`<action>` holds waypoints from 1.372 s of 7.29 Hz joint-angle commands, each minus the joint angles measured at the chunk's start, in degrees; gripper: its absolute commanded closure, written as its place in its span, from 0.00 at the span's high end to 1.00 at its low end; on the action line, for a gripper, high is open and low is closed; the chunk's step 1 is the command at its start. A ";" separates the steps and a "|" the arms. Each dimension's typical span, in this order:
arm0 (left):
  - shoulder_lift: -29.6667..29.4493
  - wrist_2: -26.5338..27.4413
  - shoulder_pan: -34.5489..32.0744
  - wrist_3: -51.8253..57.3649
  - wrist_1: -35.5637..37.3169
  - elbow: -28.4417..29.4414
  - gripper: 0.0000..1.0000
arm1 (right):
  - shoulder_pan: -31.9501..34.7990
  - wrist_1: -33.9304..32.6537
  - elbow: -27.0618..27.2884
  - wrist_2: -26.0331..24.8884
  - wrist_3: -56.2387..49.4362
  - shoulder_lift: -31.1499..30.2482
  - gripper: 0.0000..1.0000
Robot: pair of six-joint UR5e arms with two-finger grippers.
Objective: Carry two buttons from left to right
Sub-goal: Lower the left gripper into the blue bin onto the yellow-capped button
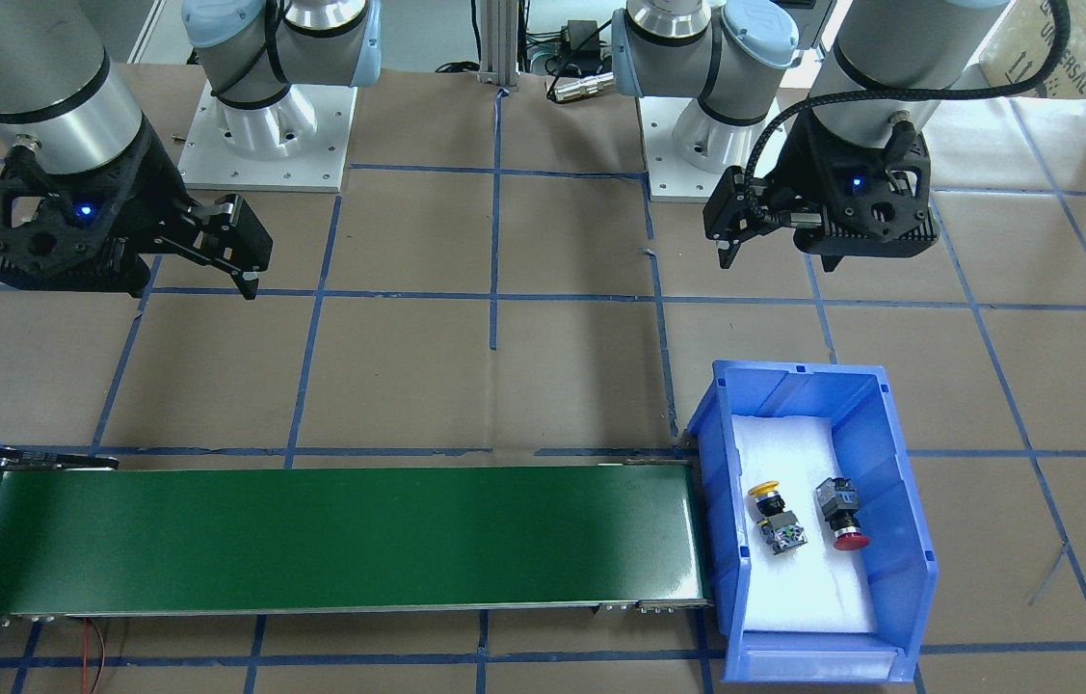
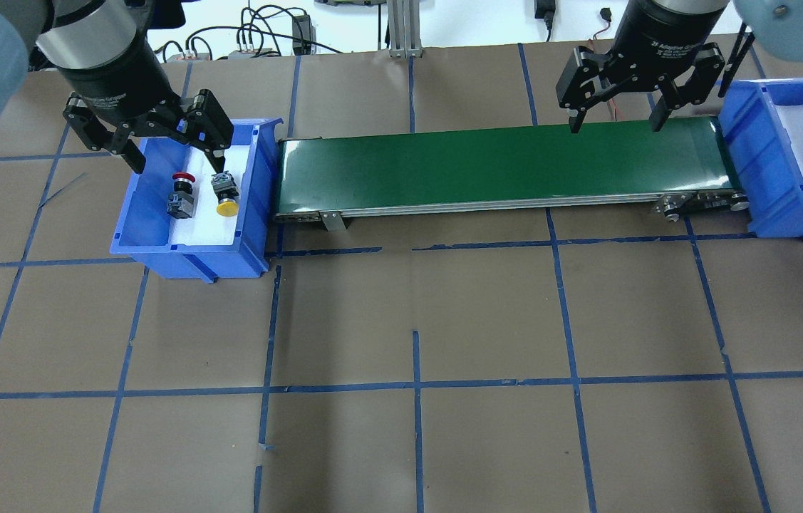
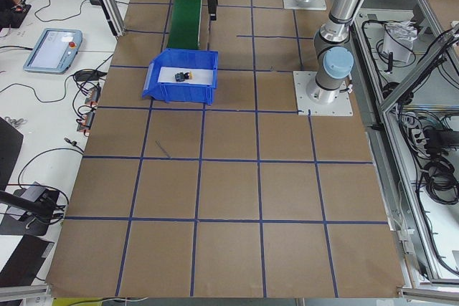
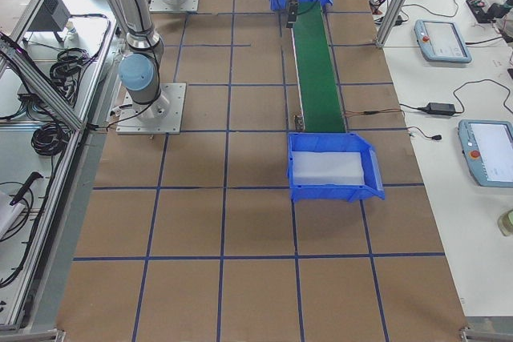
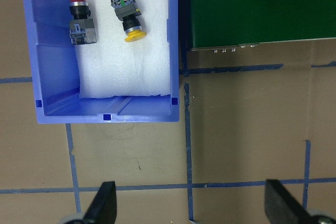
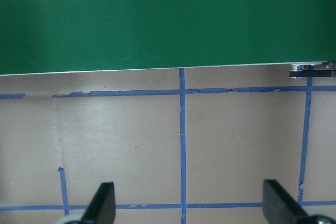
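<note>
Two buttons lie on white foam in the left blue bin (image 2: 187, 262): the red-capped button (image 2: 180, 194) and the yellow-capped button (image 2: 225, 196), side by side and apart. They also show in the front view, red (image 1: 841, 520) and yellow (image 1: 774, 520), and in the left wrist view, red (image 5: 79, 17) and yellow (image 5: 128, 17). My left gripper (image 2: 177, 162) is open and empty, high up, on the robot's side of the bin (image 5: 105, 111). My right gripper (image 2: 615, 128) is open and empty, high beside the belt's right part.
A green conveyor belt (image 2: 501, 164) runs between the left bin and a second blue bin (image 2: 736, 142) with white foam at the right end. The table is brown board with blue tape lines. Cables and tablets lie beyond its far edge.
</note>
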 commanded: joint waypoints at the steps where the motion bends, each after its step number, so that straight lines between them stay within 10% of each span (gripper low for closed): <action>1: 0.18 -0.10 0.00 0.48 0.00 -0.09 1.00 | -0.20 0.17 0.14 -0.34 0.59 0.01 0.98; 6: -1.04 0.16 1.40 1.18 0.78 0.09 1.00 | -0.46 -0.44 -0.12 -0.51 0.41 0.01 0.99; 10: -24.12 0.16 7.55 3.29 12.13 8.41 1.00 | -0.46 -0.53 -0.29 -0.25 1.29 0.01 0.99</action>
